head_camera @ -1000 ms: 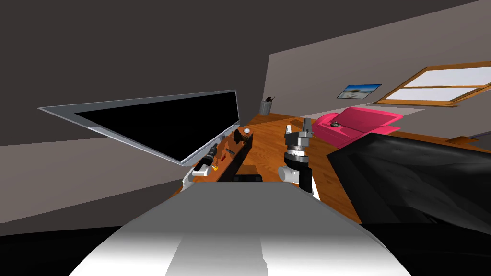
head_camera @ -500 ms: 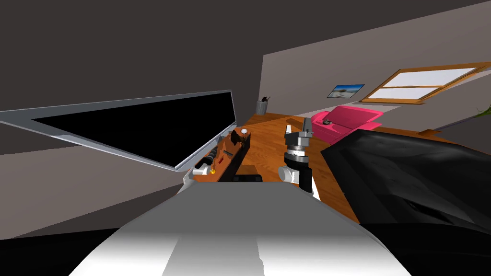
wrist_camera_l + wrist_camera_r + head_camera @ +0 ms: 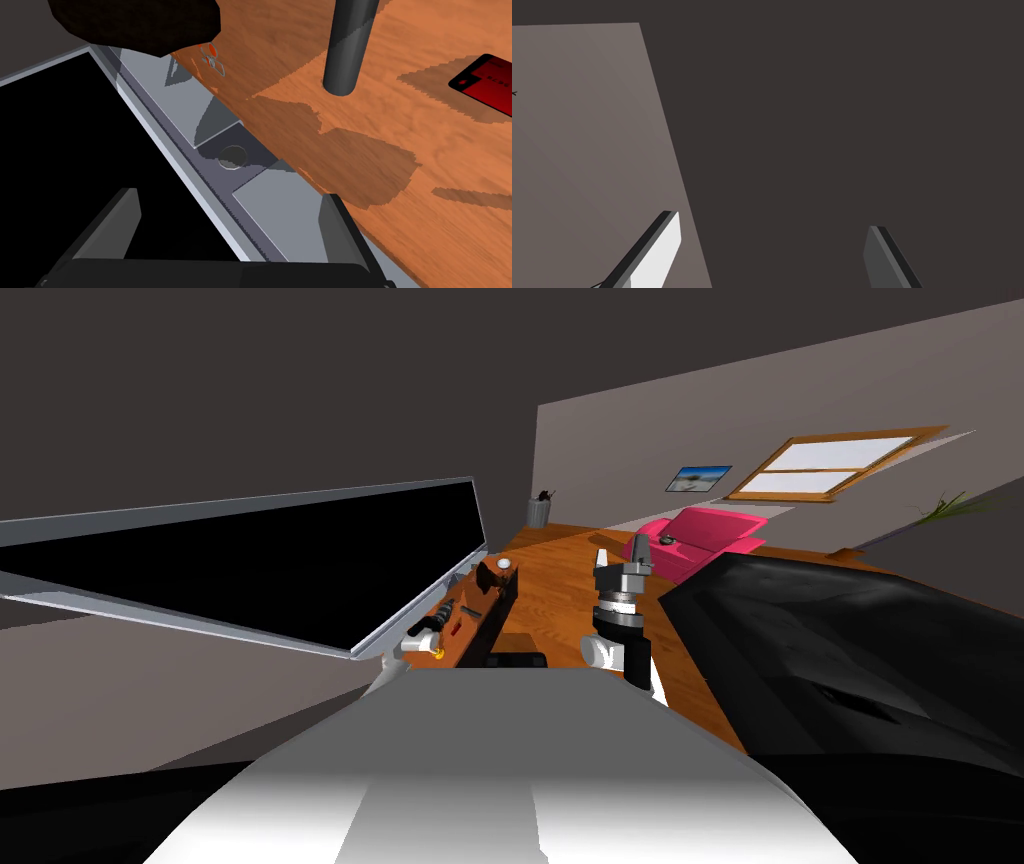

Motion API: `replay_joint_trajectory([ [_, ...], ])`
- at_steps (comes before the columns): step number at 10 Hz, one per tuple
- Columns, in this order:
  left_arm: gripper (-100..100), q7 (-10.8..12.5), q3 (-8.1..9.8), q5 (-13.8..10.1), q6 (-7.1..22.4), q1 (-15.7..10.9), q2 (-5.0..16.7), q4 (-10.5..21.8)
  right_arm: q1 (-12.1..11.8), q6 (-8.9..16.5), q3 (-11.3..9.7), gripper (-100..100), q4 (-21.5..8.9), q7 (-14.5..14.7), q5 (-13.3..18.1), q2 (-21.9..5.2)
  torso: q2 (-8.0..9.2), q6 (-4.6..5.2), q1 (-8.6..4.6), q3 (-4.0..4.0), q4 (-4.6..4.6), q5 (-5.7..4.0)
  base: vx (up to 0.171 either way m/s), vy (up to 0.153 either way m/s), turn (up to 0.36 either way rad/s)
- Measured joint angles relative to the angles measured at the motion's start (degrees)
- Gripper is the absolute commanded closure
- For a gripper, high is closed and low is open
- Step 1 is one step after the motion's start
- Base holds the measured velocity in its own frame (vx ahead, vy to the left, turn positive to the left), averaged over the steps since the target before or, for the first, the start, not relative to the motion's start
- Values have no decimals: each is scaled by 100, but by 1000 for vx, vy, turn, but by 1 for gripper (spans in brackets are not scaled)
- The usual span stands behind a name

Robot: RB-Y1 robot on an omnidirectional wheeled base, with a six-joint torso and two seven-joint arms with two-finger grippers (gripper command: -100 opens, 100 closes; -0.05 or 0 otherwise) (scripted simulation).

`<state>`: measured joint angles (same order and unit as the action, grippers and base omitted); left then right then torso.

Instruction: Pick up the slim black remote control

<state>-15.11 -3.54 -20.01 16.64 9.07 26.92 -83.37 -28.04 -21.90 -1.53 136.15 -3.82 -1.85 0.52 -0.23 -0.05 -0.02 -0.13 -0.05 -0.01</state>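
Note:
A slim dark bar, which I take for the remote (image 3: 469,611), lies on the wooden TV stand (image 3: 520,588) between a black lump (image 3: 490,578) and a red card (image 3: 458,628). In the left wrist view the same slim dark bar (image 3: 345,50) rises off the wood beyond my fingers, with the red card (image 3: 482,85) to one side. My left gripper (image 3: 230,220) is open over the TV's grey lower edge (image 3: 220,150), short of the bar and apart from it. My right gripper (image 3: 620,556) is raised over the floor, its fingers (image 3: 662,240) open on nothing.
A big TV (image 3: 250,558) stands along the stand's left. A black sofa (image 3: 860,648) is close on my right. A pink armchair (image 3: 700,533) and a grey bin (image 3: 538,510) are at the far wall. A white round thing (image 3: 504,563) sits at the stand's far end.
The whole head view has shifted: I have turned a little to the right, so the TV and sofa loom larger. My right arm holds the same pose; my left arm has moved a little.

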Motion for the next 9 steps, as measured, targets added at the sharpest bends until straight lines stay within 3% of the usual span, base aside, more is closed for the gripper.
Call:
replay_joint_trajectory([
  [5, -100, -142, -116, -336, 789, -317, 172, 624, 0, 0, 0, 0, 0, 0, 0, 0, -1, 2, -1, 0, 0, 0, 42, 3, -97],
  [7, -100, -224, -195, -518, 1032, -520, 244, 1022, 0, 0, 0, 0, 0, 0, 0, 0, 0, 3, -3, 0, 0, 0, 48, 4, -116],
  [9, -100, -263, -214, -568, 1365, -600, 238, 1176, 0, 0, 0, 0, 0, 0, 0, 0, -4, 1, 0, -3, -1, 0, 50, 4, -85],
])
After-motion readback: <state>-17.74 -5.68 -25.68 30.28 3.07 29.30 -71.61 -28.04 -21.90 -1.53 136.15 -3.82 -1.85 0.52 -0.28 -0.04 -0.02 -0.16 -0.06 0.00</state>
